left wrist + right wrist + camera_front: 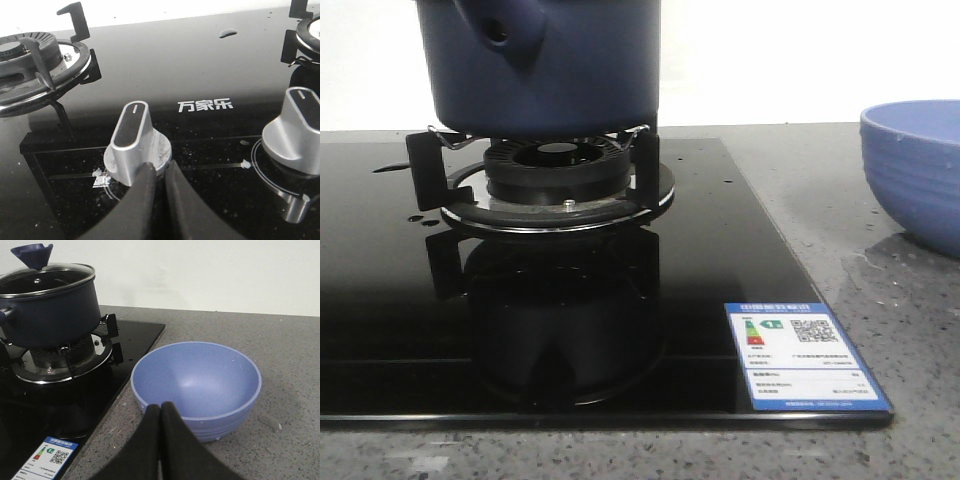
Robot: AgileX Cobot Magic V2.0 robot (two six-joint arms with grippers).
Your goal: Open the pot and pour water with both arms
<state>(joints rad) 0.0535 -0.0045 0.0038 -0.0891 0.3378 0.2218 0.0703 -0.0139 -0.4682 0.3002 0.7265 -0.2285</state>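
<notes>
The dark navy pot (550, 70) stands on the burner's pan support (560, 185) of the black glass hob. In the right wrist view the pot (50, 315) carries a glass lid (47, 277) with a blue knob (32, 252). Water shows only as a drop (227, 33) and small wet patches (390, 167) on the hob glass. My left gripper (159, 167) is shut and empty, its tips just beside a silver control knob (132, 135). Shut and empty as well, my right gripper (161, 407) hangs over the grey counter just in front of the light blue bowl (197, 385). Neither gripper appears in the front view.
The light blue ribbed bowl (915, 170) sits on the speckled counter right of the hob. A second silver knob (295, 130) and a bare burner (30, 65) are on the hob. An energy label (805, 355) is stuck at the hob's front right corner.
</notes>
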